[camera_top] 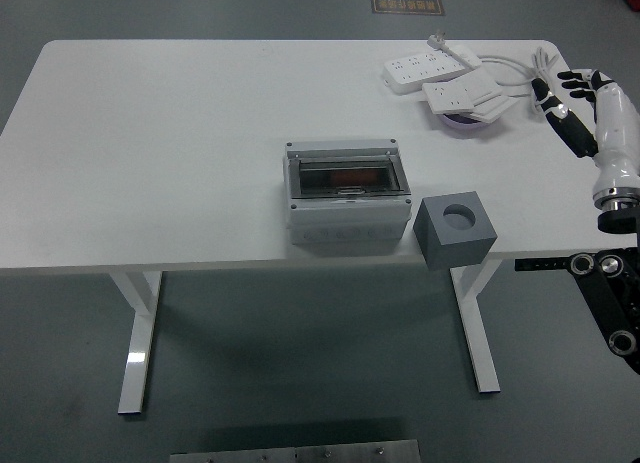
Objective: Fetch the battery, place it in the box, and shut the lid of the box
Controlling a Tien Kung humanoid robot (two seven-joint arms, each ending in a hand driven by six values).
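The grey box (347, 196) stands near the table's front edge at the middle. Its dark see-through lid (345, 175) lies flat on top, and a reddish shape shows through it. I see no battery lying loose on the table. Right of the box is a grey cube (455, 229) with a round hole in its top. My right hand (562, 95) hovers over the table's right edge, far from the box, its black fingers (572, 130) spread and holding nothing. The white forearm (612, 133) runs down behind it.
White power strips (432, 69) with a coiled cable (530, 75) lie at the back right, over a purple dish (462, 124). The white table (160, 143) spans the view, and grey floor lies below its front edge.
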